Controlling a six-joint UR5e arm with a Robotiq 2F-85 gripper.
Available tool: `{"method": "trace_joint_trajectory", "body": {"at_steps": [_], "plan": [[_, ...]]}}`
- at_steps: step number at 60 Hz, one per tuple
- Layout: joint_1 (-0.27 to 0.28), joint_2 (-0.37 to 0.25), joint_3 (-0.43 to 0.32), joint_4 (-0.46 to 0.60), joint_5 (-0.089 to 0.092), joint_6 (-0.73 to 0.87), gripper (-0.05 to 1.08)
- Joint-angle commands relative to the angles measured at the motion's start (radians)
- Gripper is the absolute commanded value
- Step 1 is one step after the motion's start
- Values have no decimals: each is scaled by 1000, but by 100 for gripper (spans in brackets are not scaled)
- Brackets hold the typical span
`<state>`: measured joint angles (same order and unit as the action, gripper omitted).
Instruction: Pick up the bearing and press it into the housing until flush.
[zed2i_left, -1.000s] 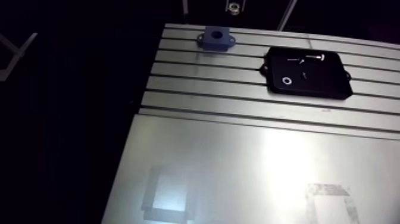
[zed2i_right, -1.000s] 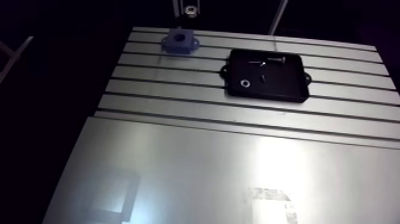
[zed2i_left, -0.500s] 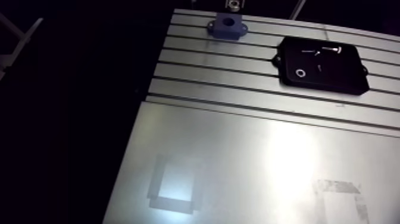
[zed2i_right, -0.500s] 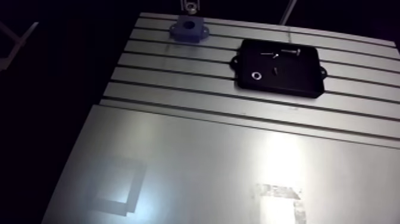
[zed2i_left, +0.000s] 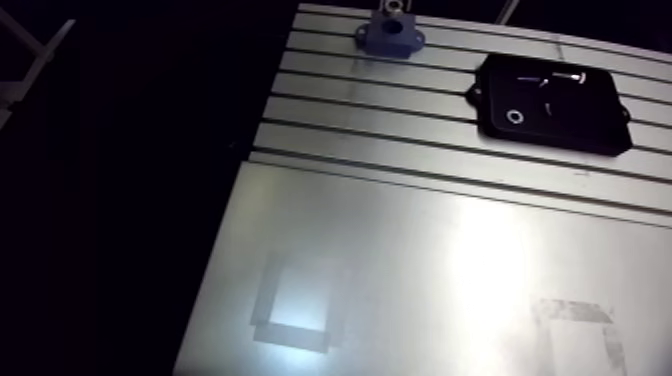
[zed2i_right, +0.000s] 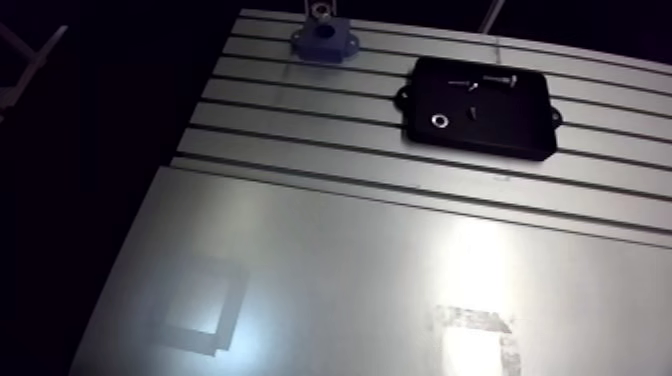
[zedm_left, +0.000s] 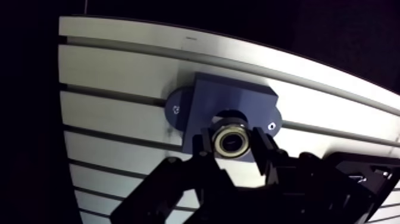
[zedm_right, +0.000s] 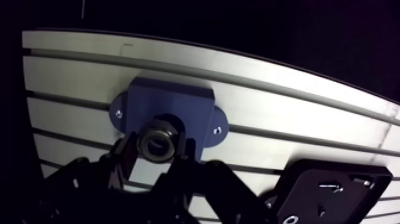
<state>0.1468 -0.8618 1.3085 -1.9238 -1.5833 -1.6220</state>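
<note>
while over housing (zedm_left: 233, 98), bearing (zedm_left: 230, 137) in pincer (zedm_left: 232, 145)

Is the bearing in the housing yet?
Not yet: the end effector pinches the bearing, and the dark hole in the housing shows behind it.

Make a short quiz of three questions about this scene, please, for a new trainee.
1. True or false: the tool is shut on the bearing.
2. Where is the bearing now? A: held in front of the bore of the blue housing. B: already pressed in flush. C: lying loose beside the housing.
3. In the arm view, what holds the small metal ring?

Key: 1 true. 2 A. 3 the black tray, which also holds some screws.
</note>
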Motion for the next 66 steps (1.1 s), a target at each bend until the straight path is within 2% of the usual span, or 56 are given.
{"method": "trace_joint_trajectory", "body": {"at_steps": [1, 66], "plan": [[1, 11, 1, -2, -1, 0, 66], [-3, 27, 4, -5, -7, -6, 66]]}}
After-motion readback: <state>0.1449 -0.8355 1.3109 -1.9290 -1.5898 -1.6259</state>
